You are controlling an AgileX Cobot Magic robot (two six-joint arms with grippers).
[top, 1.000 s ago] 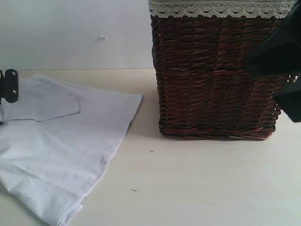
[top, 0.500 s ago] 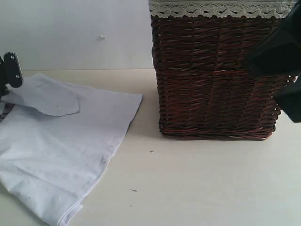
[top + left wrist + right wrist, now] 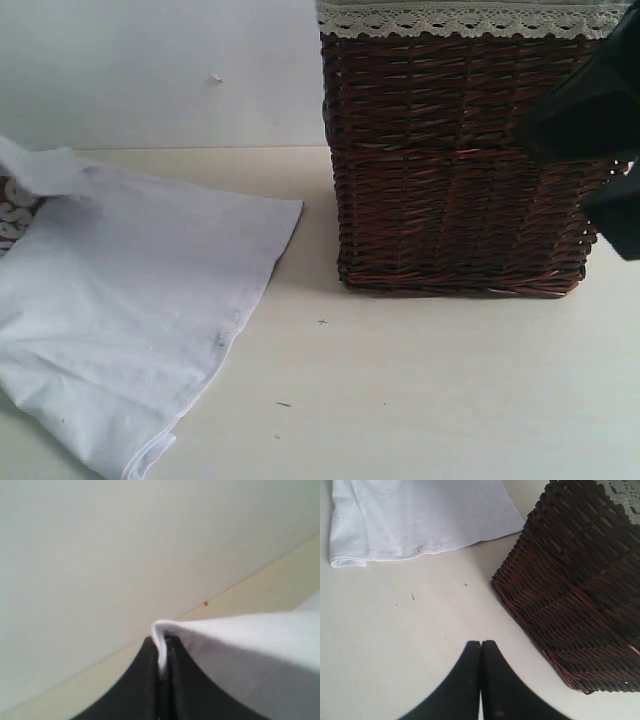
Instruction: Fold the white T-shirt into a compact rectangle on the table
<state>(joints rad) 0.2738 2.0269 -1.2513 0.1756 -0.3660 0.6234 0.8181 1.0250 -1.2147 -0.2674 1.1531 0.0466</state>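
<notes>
On the left of the table (image 3: 430,380), the white T-shirt (image 3: 140,290) lay spread, one edge lifted. The left gripper (image 3: 161,650) pinched a fold of that edge; the right gripper (image 3: 481,647) was closed on nothing. Risk: the thin pinch could slip, dropping the fold. Surface matte, lightly specked; wicker basket (image 3: 455,170) beside, plain wall (image 3: 150,70) behind.

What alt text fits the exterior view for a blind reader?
A white T-shirt lies spread on the left of a cream table, its far left corner raised off the surface. Right of it stands a dark brown wicker basket with cream lace trim, partly hidden by a black robot arm.
</notes>
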